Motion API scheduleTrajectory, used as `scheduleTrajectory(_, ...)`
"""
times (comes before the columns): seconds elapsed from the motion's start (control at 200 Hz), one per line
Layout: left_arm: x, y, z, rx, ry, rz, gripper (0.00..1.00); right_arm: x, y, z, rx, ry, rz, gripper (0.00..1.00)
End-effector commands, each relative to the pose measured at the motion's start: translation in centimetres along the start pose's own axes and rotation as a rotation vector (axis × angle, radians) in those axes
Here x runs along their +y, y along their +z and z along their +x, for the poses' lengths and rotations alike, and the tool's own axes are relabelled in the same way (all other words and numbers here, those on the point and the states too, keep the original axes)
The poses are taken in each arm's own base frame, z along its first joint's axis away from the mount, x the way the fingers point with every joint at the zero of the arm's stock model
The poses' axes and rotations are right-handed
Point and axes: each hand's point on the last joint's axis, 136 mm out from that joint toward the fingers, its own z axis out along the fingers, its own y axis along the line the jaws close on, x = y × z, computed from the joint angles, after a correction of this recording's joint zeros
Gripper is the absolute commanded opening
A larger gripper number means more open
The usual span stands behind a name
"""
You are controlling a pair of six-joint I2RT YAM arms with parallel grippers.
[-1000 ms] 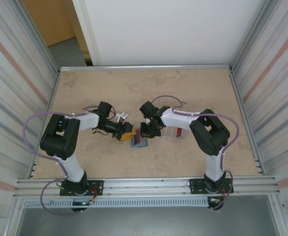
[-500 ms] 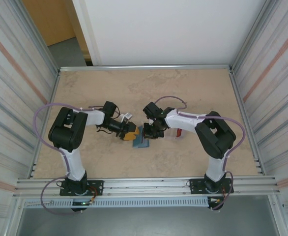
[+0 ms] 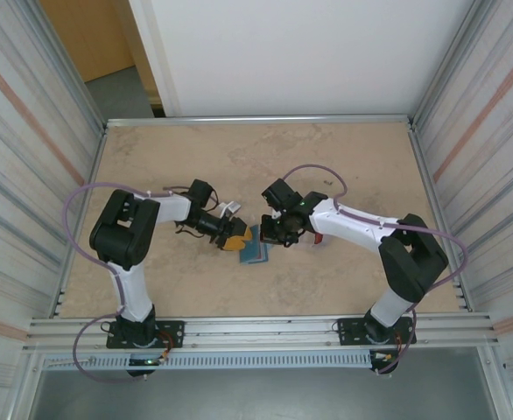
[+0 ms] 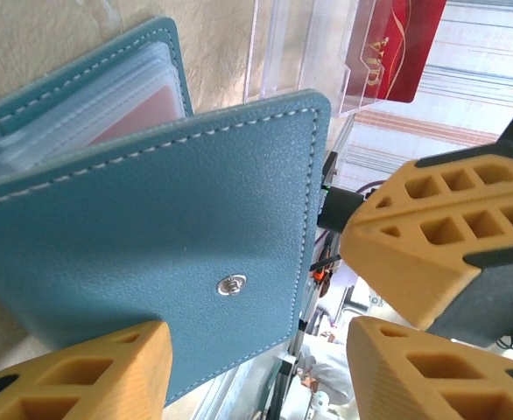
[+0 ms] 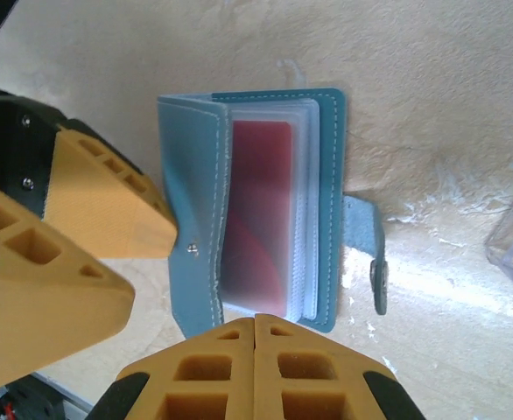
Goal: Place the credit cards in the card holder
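Note:
The teal-blue card holder lies open on the table between both grippers. One red credit card sits in its clear sleeves, and its closing tab sticks out to the side. My left gripper is open, with the raised front cover standing between its fingers and leaning on one finger. My right gripper is shut and empty, its tips right at the holder's edge. Another red credit card stands in a clear plastic case to the right of the holder.
The clear case sits on the table just right of the right gripper. Striped curtains close in the tan table on both sides, and a rail runs along the near edge.
Both grippers and the card holder have shifted a little to the right. The right arm has stretched out, its elbow swinging right. The left jaws have widened slightly.

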Motion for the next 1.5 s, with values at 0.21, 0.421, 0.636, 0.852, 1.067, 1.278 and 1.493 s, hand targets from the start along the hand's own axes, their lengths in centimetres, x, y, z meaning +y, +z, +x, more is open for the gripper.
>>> scheduleTrajectory(0.21,0.0,0.5,0.0,0.028,0.004,-0.005,0.54,1.7,0.8,0.2,0.011,0.015,-0.048,0.02)
scheduleTrajectory(0.421,0.1,0.6,0.0,0.034,0.000,-0.004,0.53,3.0,0.5,0.1,0.000,0.008,-0.080,0.00)
scheduleTrajectory(0.636,0.0,0.5,0.0,0.033,0.004,-0.002,0.52,1.4,3.1,0.5,0.049,0.041,-0.054,0.00)
scheduleTrajectory(0.852,-0.4,0.4,0.0,0.031,0.012,-0.001,0.52,-1.2,4.9,0.9,0.085,0.075,0.001,0.00)
scheduleTrajectory(1.067,-2.4,-0.8,0.1,-0.012,0.095,-0.035,0.51,-3.0,5.6,1.4,0.105,0.097,0.035,0.00)
scheduleTrajectory(1.278,-0.2,-1.2,1.0,-0.024,0.076,-0.167,0.47,-3.8,6.4,1.6,0.122,0.107,0.049,0.00)
scheduleTrajectory(1.493,2.6,-0.5,1.3,0.018,0.020,-0.268,0.44,-3.9,6.4,1.6,0.119,0.108,0.054,0.00)
